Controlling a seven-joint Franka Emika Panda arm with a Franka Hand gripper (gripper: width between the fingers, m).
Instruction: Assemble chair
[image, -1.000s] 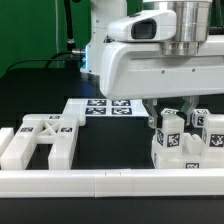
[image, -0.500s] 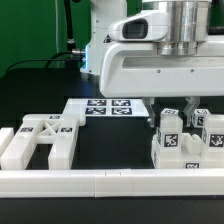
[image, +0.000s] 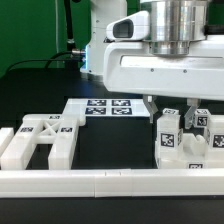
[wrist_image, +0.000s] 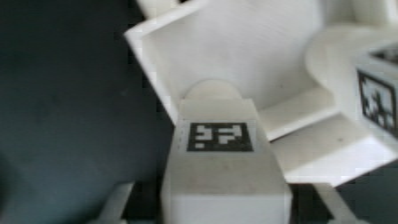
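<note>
My gripper (image: 170, 114) hangs over the chair parts at the exterior view's right, shut on a narrow upright white post (image: 170, 131) with a black-and-white tag. That post stands against the blocky white seat (image: 187, 153). In the wrist view the post (wrist_image: 221, 140) runs between my fingers (wrist_image: 121, 200), its tag facing the camera, with the seat block (wrist_image: 205, 50) beyond it. Another tagged white piece (image: 212, 128) stands right beside it. The flat white frame (image: 40, 140) lies apart at the exterior view's left.
The marker board (image: 100, 107) lies flat behind the parts, near the arm's base. A long low white border rail (image: 110, 181) runs along the front edge. Dark table surface (image: 115, 140) separates the frame from the seat group.
The wrist housing has turned in place. The held post and the other parts sit where they were, and the jaws have closed further.
</note>
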